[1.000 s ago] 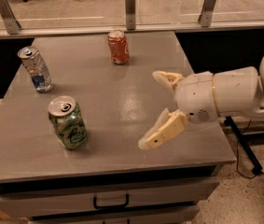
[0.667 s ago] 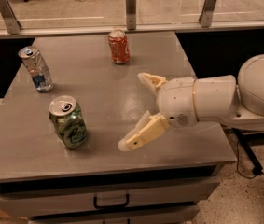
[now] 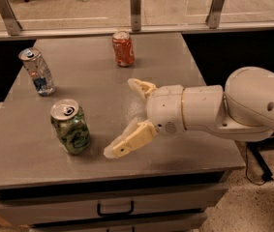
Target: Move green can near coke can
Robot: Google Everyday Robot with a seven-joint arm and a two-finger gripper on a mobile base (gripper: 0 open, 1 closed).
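three cans stand upright on the grey desk (image 3: 93,83), one of each kind. the green can (image 3: 71,128) is at the front left, with a mottled green and pale-yellow label and a silver top with a pull tab; no writing on it can be read. the coke can (image 3: 123,48) stands at the back, near the middle of the far edge, red-orange with whitish markings too blurred to read as words, well apart from the green can. a slim silver-and-blue can (image 3: 37,71) stands at the left, behind the green can, its lettering also unreadable.

the gripper (image 3: 121,118) hangs low over the desk, just right of the green can and in front of the coke can, touching neither. its jaws are spread wide and hold nothing: one cream finger points toward the back, the other reaches forward-left, its tip near the green can's base. the white arm (image 3: 252,105) comes in from the right.

two drawer handles show below the desk front. three metal posts rise behind the desk.
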